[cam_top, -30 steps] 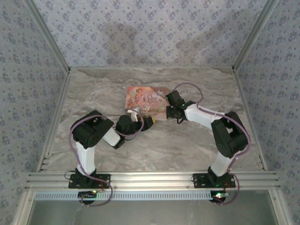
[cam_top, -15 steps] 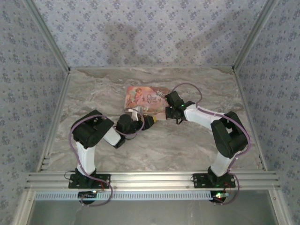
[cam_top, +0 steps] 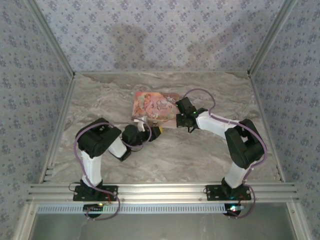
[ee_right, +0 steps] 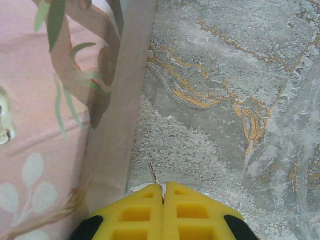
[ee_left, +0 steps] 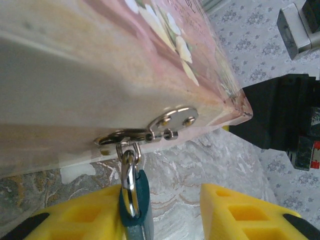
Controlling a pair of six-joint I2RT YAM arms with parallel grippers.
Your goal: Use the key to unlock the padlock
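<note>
The padlock (ee_left: 134, 200) hangs locked from the clasp (ee_left: 167, 121) on the box (ee_left: 100, 75) near the table's (ee_right: 225, 100) middle, flanked by the open left claw (ee_left: 165, 212), while the right claw (ee_right: 163, 192), pinched shut on the thin key (ee_right: 152, 175), sits beside the box, so inserting and turning the key is yet to do.

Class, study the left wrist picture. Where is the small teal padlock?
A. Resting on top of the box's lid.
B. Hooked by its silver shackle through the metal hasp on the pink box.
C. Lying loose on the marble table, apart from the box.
B: the small teal padlock has its silver shackle through the loop of the metal hasp on the pink illustrated box, between the open fingers of the left gripper.
</note>
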